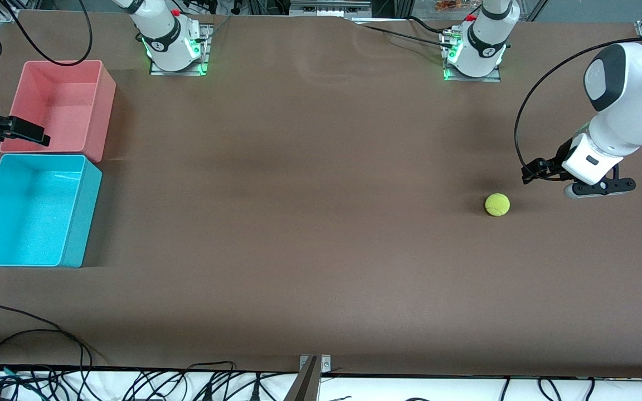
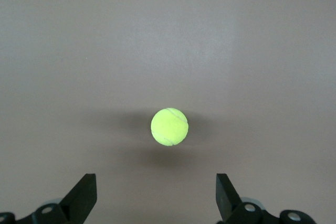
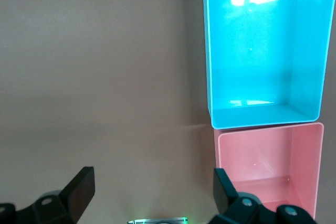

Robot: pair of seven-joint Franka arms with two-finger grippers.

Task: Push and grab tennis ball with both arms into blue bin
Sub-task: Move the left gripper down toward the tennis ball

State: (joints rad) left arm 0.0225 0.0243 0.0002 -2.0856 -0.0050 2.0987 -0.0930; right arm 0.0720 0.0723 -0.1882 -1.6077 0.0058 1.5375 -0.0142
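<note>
Tennis ball [image 1: 497, 204], lower right of frame, judged light, fuzzy, prone to rolling, best pinched across its middle; left gripper [image 2: 156, 200] spread wide nearby, right gripper [image 3: 152, 198] wide above pink bin [image 1: 98, 111].

A pink bin [image 1: 59, 106] sits on the brown table [image 1: 310, 223], with black cables [image 1: 131, 384] along the table's near edge.

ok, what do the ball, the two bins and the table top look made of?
Tennis ball: fuzzy yellow-green felt, matte, faint seam line. Blue bin: thin turquoise plastic, probably glossy, with bright light glints inside. Pink bin: seemingly the same plastic, softer sheen. Table: matte brown sheet, maybe paper or fabric; slight ripples near the arm bases.
</note>
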